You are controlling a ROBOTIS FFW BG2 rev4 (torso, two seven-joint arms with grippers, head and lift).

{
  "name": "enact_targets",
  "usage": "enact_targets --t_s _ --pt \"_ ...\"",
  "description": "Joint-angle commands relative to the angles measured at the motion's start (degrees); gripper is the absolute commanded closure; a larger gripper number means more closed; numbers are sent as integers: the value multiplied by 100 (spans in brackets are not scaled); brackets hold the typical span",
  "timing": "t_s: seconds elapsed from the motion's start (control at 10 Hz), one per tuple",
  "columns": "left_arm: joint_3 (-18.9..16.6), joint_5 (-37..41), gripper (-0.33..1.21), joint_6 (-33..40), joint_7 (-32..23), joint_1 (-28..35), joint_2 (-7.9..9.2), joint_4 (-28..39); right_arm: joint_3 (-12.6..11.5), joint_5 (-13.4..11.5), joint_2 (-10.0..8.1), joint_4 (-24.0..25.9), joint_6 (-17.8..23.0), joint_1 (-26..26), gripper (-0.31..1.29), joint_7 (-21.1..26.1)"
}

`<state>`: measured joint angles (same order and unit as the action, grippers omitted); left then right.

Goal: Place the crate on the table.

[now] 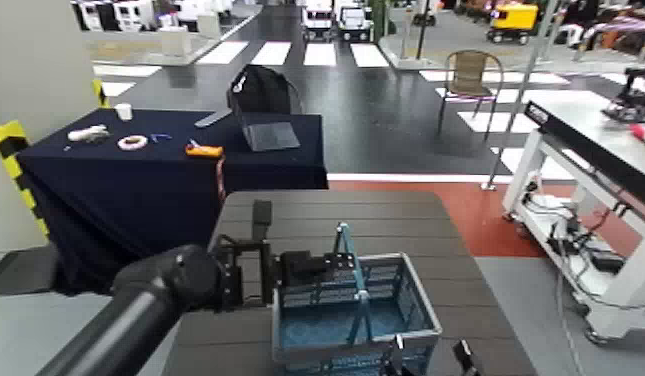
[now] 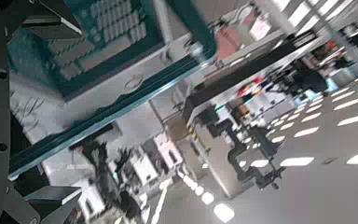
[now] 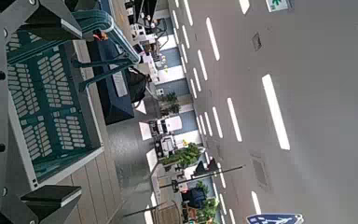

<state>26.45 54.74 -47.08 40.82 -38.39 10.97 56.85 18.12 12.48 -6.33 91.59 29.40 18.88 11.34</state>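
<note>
The blue-grey lattice crate (image 1: 351, 320) sits on the dark brown slatted table (image 1: 386, 215), near its front edge, with its teal handle (image 1: 344, 262) standing up. My left gripper (image 1: 284, 268) is over the crate's left part, by the handle, its fingers spread. My right gripper (image 1: 430, 356) is at the crate's near right side, fingers apart at the picture's lower edge. In the left wrist view the crate (image 2: 107, 37) lies between the spread fingers of the left gripper (image 2: 42, 107). In the right wrist view the crate (image 3: 47, 103) lies between the spread fingers of the right gripper (image 3: 51, 110).
A navy-draped table (image 1: 136, 175) stands behind to the left with a black backpack (image 1: 261, 90), a tape roll (image 1: 133, 142) and small items. A white-framed workbench (image 1: 586, 130) stands at the right. A chair (image 1: 471, 75) is farther back.
</note>
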Motion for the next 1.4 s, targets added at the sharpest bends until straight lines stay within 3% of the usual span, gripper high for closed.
enact_targets --t_s 0.1,0.4,0.6,0.9,1.4 --pt "-896 -543 12 313 -804 771 212 1487 -28 -9 9 35 -22 19 13 0" --pt "-1687 -1308 12 1087 -2069 1923 309 3210 -98 -17 18 52 -40 45 13 0" --pt "-1907 -1923 12 2009 -2755 2740 212 3913 -142 -35 27 78 -31 72 13 0" --pt "-2047 -2784 12 3222 -3238 3680 -60 4256 -247 -193 62 122 -22 133 13 0" --pt "-1907 -3645 12 5384 -3994 4911 -60 4177 -353 -431 70 210 -13 195 13 18"
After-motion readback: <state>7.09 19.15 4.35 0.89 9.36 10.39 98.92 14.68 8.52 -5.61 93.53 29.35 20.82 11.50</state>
